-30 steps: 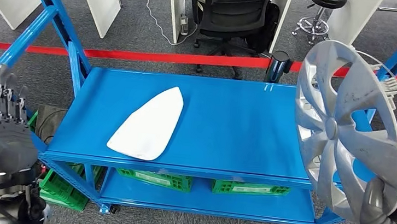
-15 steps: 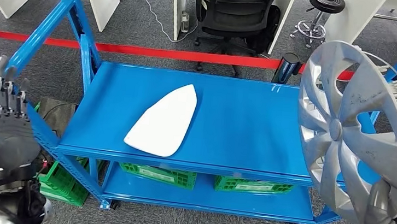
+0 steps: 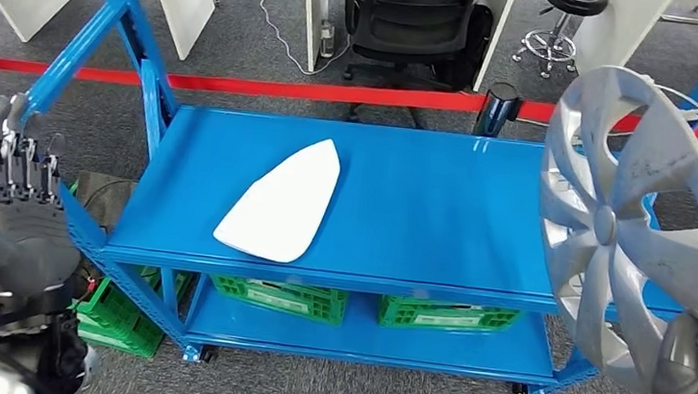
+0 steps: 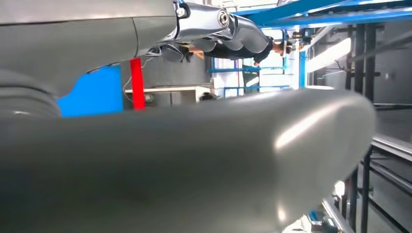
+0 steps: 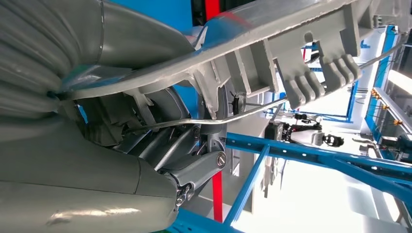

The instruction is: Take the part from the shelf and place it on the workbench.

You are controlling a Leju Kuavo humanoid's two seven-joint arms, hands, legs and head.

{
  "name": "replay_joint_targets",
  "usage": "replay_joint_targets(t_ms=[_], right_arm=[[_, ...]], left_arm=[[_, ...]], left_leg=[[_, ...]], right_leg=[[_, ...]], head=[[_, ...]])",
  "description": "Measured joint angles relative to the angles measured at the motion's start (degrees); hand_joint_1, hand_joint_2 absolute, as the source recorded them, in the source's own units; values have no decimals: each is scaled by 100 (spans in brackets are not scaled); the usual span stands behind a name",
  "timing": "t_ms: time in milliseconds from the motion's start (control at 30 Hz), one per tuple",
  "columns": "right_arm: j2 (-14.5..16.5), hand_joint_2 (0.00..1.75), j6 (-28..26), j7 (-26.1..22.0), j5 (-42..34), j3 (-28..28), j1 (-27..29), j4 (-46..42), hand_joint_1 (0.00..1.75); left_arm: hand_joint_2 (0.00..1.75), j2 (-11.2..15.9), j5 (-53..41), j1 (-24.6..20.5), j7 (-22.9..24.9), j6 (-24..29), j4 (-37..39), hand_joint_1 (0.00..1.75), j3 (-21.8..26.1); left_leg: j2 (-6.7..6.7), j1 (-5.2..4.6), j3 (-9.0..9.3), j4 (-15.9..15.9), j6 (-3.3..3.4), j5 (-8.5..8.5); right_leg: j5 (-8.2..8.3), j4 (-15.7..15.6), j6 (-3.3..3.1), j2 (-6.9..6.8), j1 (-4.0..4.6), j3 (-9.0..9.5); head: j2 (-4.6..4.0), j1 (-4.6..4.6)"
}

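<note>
I see my right hand point(image 3: 694, 385) low at the right side, and it holds the big silver wheel cover point(image 3: 637, 225) by its bottom edge. The wheel cover stands up on its edge, a bit tilted, up in the air in front of the right end of the blue shelf point(image 3: 423, 194). It is not lying on the shelf. In the right wrist view the fingers point(image 5: 194, 170) are curled around the rim of the wheel cover, close to the thin wire ring point(image 5: 252, 109) on its back. My left hand point(image 3: 10, 213) is up at the left side with nothing in it. Its fingers point(image 3: 11, 160) point straight up, side by side with small gaps between them. It hangs in the air beside the left end of the shelf, near a blue post point(image 3: 156, 106). A flat white piece point(image 3: 282, 200) lies on the top level of the shelf, nearer my left side. Green crates point(image 3: 282, 299) sit on the low level under it. A red tape line point(image 3: 240, 85) runs across the grey floor behind, and a black chair point(image 3: 410, 20) stands past it.
</note>
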Motion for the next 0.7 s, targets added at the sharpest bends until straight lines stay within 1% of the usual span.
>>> replay_joint_targets(t_ms=[33, 67, 100, 133, 167, 200, 233, 267, 333, 367, 400, 433, 500, 533, 567, 600, 633, 667, 700], right_arm=[[2, 175, 0, -3, -5, 1, 0, 1, 175], [3, 175, 0, -8, -12, 1, 0, 1, 175], [5, 175, 0, -16, -20, 1, 0, 2, 175], [7, 175, 0, -25, -27, 2, -1, 2, 175], [8, 175, 0, -33, -30, 2, -2, 2, 175], [9, 175, 0, -39, -32, 2, -5, 2, 175], [9, 175, 0, -45, -32, 3, -8, 2, 175], [9, 175, 0, -54, -33, 4, -10, 2, 175], [9, 175, 0, -68, -35, 18, -15, 3, 175], [9, 175, 0, -72, -36, 28, -18, 4, 175], [9, 175, 0, -76, -36, 41, -28, 4, 175], [9, 175, 0, -82, -38, 55, -40, 4, 175], [9, 175, 0, -97, -48, 81, -66, 7, 175], [9, 175, 0, -101, -54, 96, -74, 11, 175], [9, 175, 0, -103, -57, 113, -83, 19, 175], [9, 175, 0, -104, -58, 134, -96, 29, 175], [9, 175, 0, -104, -57, 156, -117, 39, 175], [9, 175, 0, -105, -55, 181, -148, 47, 175], [9, 175, 0, -107, -53, 207, -180, 52, 175]], left_arm=[[0, -1, -2, 5, 1, 0, 6, 0, 0], [0, -1, -4, 8, 0, 0, 10, 0, 1], [0, -1, -8, 8, 0, 0, 13, 0, 1], [0, -1, -13, 7, 0, 0, 13, 0, 2], [0, -1, -16, 4, 1, 0, 14, 0, 4], [0, -1, -21, 2, 1, 0, 14, 0, 5], [0, -1, -25, 1, 2, 0, 13, 0, 7], [0, -1, -28, 2, 3, 1, 13, 0, 8], [0, -1, -37, 5, 4, 0, 11, 0, 10], [0, -1, -42, 5, 4, -1, 10, 0, 11], [0, -2, -48, 3, 4, -2, 10, 0, 11], [0, -2, -53, 3, 5, -3, 10, 0, 11], [0, -3, -62, 5, 7, -3, 10, 0, 11], [0, -3, -68, 6, 7, -3, 11, 0, 10], [0, -3, -78, 6, 4, -1, 12, 0, 10], [0, -4, -93, 6, 0, 3, 13, 0, 10], [0, -4, -113, 4, -3, 9, 13, 0, 10], [0, -5, -136, 1, -7, 15, 12, 0, 10], [0, -5, -156, -5, -9, 24, 11, 0, 11]], left_leg=[[1, 24, -68, 209, -23, -60], [2, 44, -37, 216, -41, -25], [3, 61, 113, -10, -52, 101], [4, 75, 344, -394, -61, 263], [0, 77, 574, -787, -67, 361], [-7, 73, 759, -1093, -54, 424], [-13, 61, 853, -1256, -31, 435], [-21, 43, 869, -1290, 0, 415], [-25, 38, 846, -1297, 81, 467], [-24, 45, 839, -1309, 118, 490], [-22, 54, 831, -1326, 157, 513], [-19, 59, 817, -1337, 193, 534], [-15, 38, 766, -1335, 235, 562], [-15, 27, 742, -1333, 246, 576], [-15, 16, 722, -1332, 250, 589], [-17, 8, 708, -1330, 250, 601], [-19, 2, 700, -1326, 245, 611], [-20, -2, 695, -1322, 237, 620], [-21, -13, 685, -1312, 219, 629]], right_leg=[[10, 7, 7, 0, -6, -21], [18, 17, 17, 0, -14, -39], [22, 35, 33, 1, -27, -53], [19, 59, 53, 3, -41, -64], [13, 84, 85, 7, -47, -79], [9, 113, 124, 11, -50, -99], [15, 133, 169, 14, -49, -123], [31, 139, 216, 17, -49, -147], [54, 143, 292, 17, -66, -183], [16, 187, 317, 16, -72, -221], [-97, 345, 334, 15, -75, -302], [-271, 628, 345, 14, -77, -436], [-648, 1403, 356, 14, -73, -766], [-747, 1700, 357, 14, -71, -885], [-743, 1799, 350, 14, -68, -909], [-644, 1680, 335, 14, -63, -824], [-478, 1363, 310, 14, -55, -642], [-324, 934, 275, 14, -42, -415], [-225, 556, 243, 12, -25, -214]], head=[[0, -18], [0, -34], [0, -50], [0, -70], [0, -93], [0, -120], [0, -136], [0, -145], [0, -140], [0, -132], [0, -110], [0, -74], [0, 5], [0, 33], [0, 54], [0, 75], [0, 96], [0, 117], [0, 132]])
